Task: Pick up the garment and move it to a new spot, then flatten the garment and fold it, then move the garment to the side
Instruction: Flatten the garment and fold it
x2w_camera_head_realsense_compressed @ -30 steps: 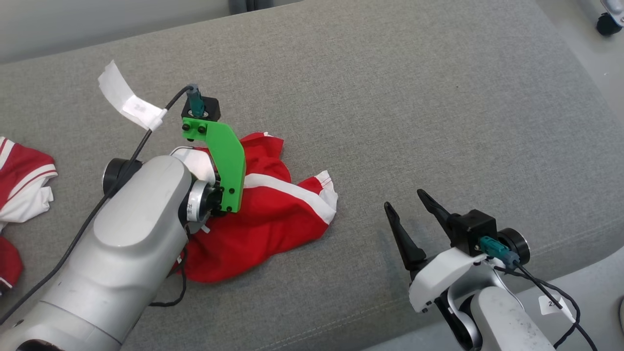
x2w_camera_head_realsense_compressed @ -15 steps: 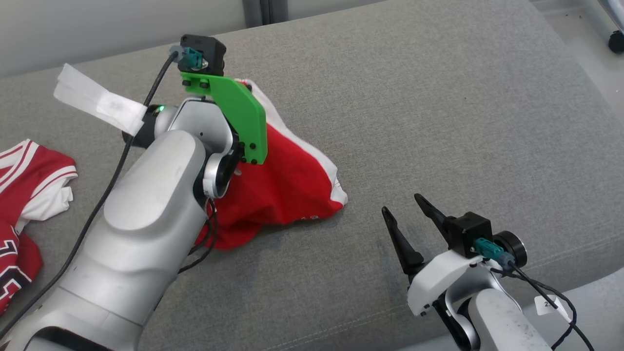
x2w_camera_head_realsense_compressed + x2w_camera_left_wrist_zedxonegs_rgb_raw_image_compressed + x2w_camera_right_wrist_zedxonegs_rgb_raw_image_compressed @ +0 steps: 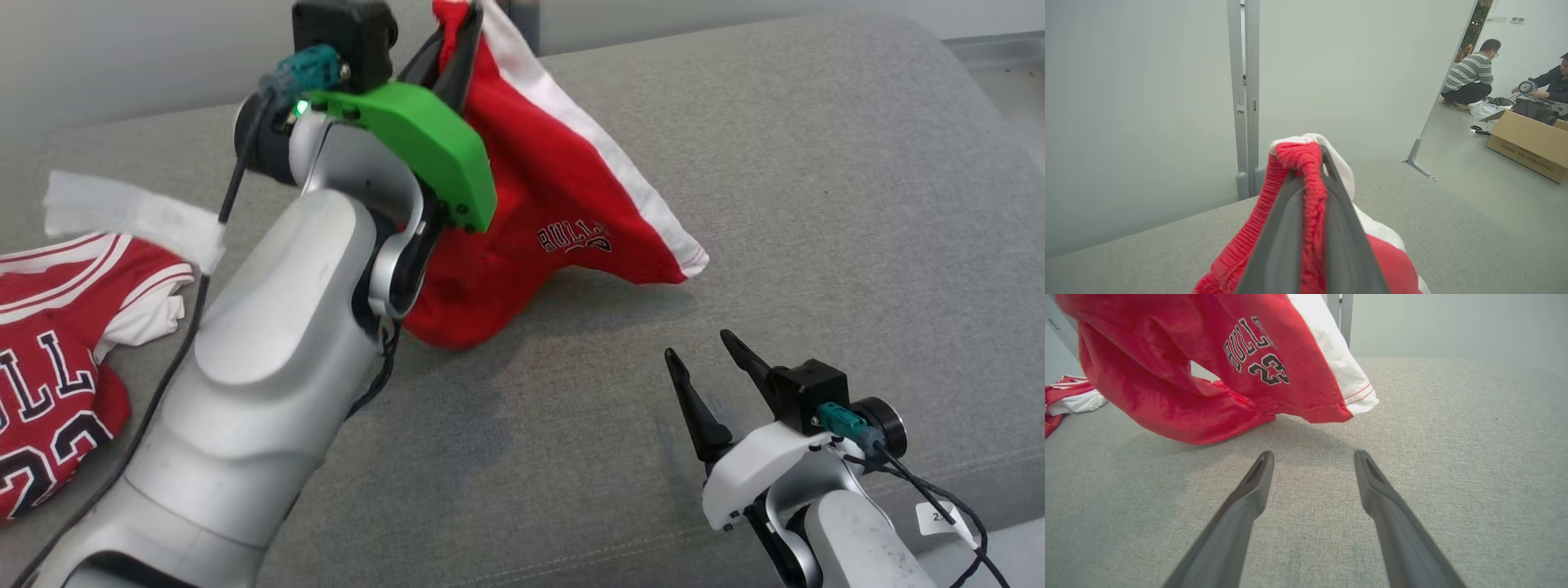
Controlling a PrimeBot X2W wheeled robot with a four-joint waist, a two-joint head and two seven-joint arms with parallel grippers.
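Head view, left gripper (image 3: 459,33) held high, fingers clamped on the waistband of the red shorts (image 3: 563,188), shorts hanging, lower folds clear of the grey sofa (image 3: 816,204), right gripper (image 3: 696,347) fingers spread apart, red jersey (image 3: 57,343) at far left.

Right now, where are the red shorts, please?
In the head view's upper centre, the red shorts hang from the left gripper over the grey cushion.

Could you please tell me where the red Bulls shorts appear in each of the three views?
Head view: red shorts at upper centre, hanging from the left gripper.
Left wrist view: bottom centre, waistband pinched in that gripper.
Right wrist view: upper left, with the "BULLS 23" print showing.
Shared landmark: the grey cushion beneath them.
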